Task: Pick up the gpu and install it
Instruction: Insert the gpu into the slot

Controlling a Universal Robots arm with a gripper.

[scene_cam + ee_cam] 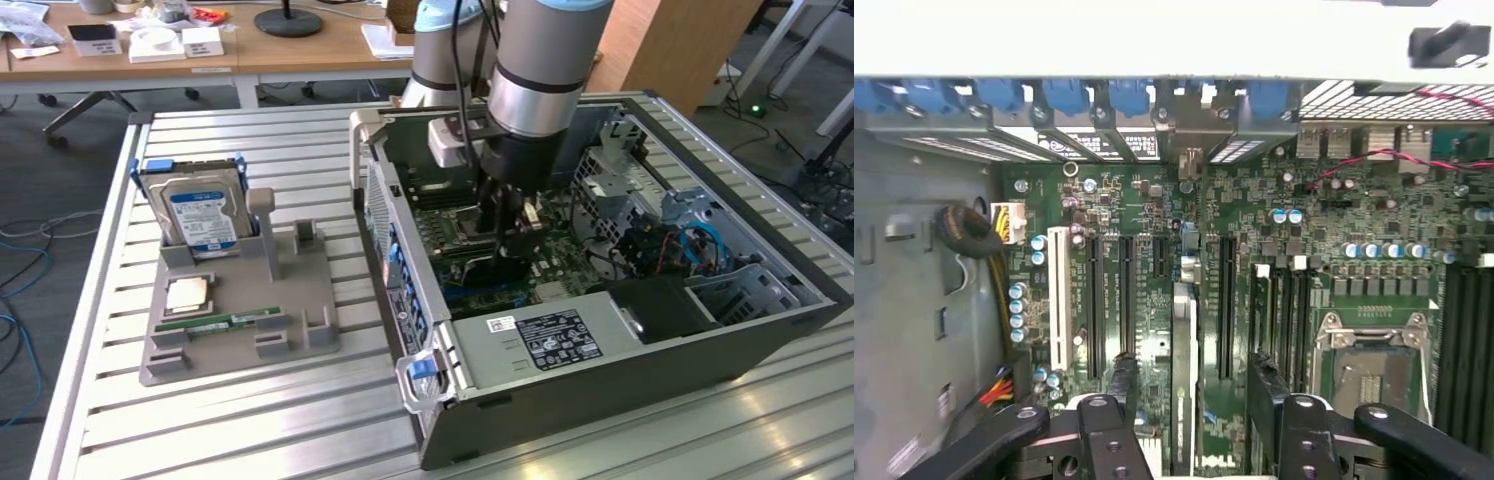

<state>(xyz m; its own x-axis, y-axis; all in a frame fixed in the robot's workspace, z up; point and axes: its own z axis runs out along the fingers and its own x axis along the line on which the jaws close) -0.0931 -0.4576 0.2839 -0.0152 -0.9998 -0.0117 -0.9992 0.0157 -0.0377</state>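
Dark gpu [1182,380] stands edge-on in a motherboard [1154,250] slot between the gripper's [1189,420] spread, empty jaws inside the case [627,350]; if only partly seated, it could tilt or lift free.

Slatted metal bench [267,420] carries a grey parts holder [240,330] and, just beside it, an open computer case [627,370].
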